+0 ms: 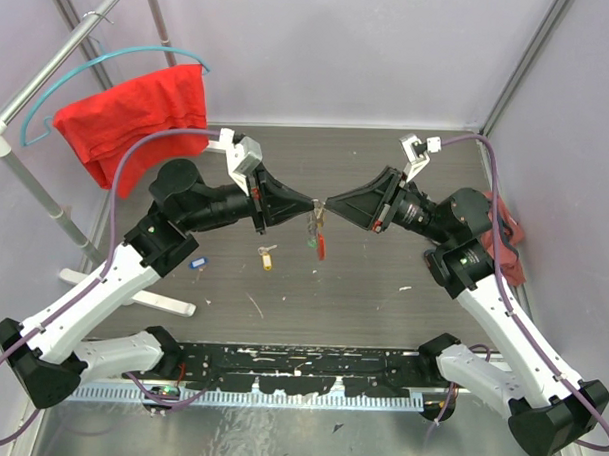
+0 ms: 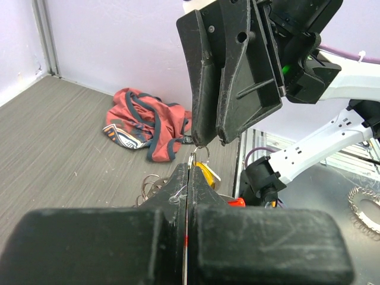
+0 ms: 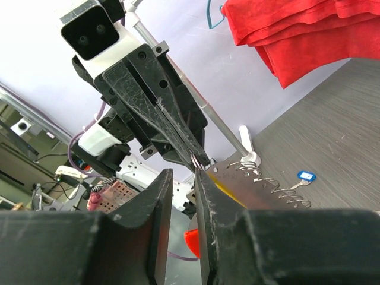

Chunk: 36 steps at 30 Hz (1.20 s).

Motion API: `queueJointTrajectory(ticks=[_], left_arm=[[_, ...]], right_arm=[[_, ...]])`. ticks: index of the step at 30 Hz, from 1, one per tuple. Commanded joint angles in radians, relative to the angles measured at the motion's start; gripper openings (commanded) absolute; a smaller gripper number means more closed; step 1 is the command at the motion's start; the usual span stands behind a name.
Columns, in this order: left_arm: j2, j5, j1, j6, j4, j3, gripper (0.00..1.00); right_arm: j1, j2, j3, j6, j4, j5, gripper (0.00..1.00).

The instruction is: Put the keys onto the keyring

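Keyring [image 1: 321, 247] between tight left fingers [image 2: 169, 199] (right fingers [image 3: 155, 202] apart)

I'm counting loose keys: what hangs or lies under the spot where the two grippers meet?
The keyring hangs there, red bar lowest, a green tag beside it. A yellow-tagged key lies on the table nearby. The table directly beneath is bare.

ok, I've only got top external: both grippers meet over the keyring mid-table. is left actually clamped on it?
Observer: Yes. Left wrist shows the left gripper shut, with thin wire of the keyring pinched at its tip.
Operator: right one closed too?
Observer: No. Right wrist shows the right gripper with a narrow gap and nothing in it.
Operator: that heap at far right?
Observer: Left wrist shows it whole: a crumpled red cloth with dark blue trim.
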Motion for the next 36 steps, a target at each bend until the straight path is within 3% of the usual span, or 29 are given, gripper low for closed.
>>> queueJointTrajectory(ticks=[1,6,18,27,36], left_arm=[[-0.009,0.013,0.003,-0.004,0.055,0.036,0.0],[-0.007,0.016,0.004,-0.005,0.056,0.041,0.0],[-0.003,0.018,0.004,-0.005,0.053,0.049,0.0],[-0.003,0.021,0.004,-0.005,0.052,0.051,0.0],[-0.009,0.01,0.004,0.001,0.048,0.048,0.0]], right_arm=[[0.002,-0.009,0.033,-0.012,0.033,-0.016,0.27],[0.002,-0.007,0.043,-0.04,-0.007,-0.014,0.35],[0.012,0.004,0.046,-0.044,-0.014,-0.025,0.32],[0.038,0.02,0.047,-0.045,0.002,-0.01,0.28],[0.045,0.005,0.065,-0.088,-0.066,0.018,0.11]])
